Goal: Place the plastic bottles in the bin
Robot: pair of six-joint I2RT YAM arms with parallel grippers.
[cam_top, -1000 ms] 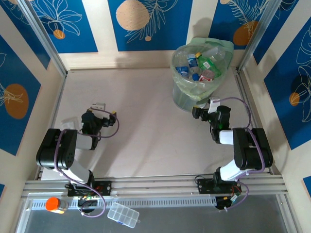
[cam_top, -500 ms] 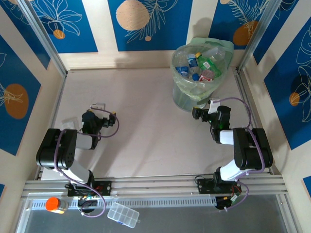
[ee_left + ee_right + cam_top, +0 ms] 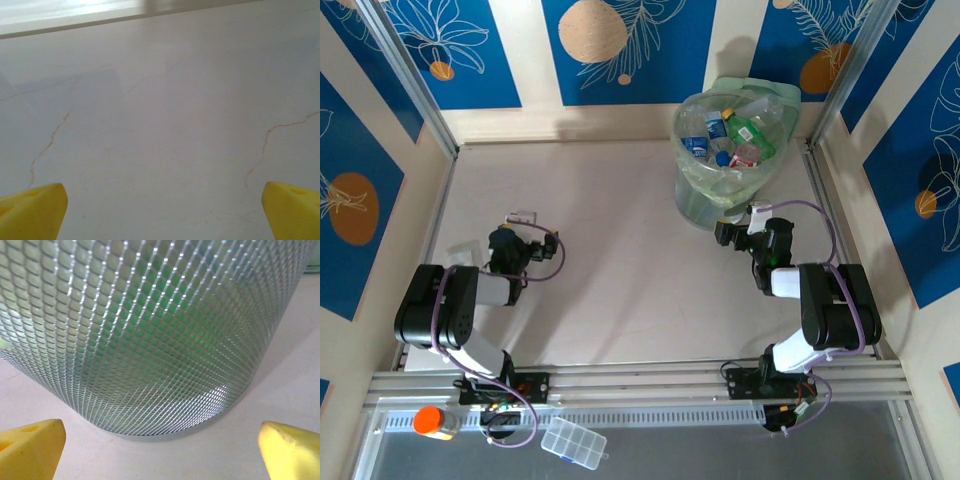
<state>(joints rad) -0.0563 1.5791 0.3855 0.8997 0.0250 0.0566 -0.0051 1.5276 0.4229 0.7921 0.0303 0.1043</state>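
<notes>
Bottles (image 3: 745, 130) lie heaped in the bin (image 3: 692, 205); my right gripper (image 3: 160, 449) gapes wide and empty just beside it, my left gripper (image 3: 162, 210) likewise over bare table (image 3: 160, 100).

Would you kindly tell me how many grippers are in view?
2. The left gripper is open above bare table on the left; the right gripper is open, facing the bin's lower wall, at the right.
</notes>
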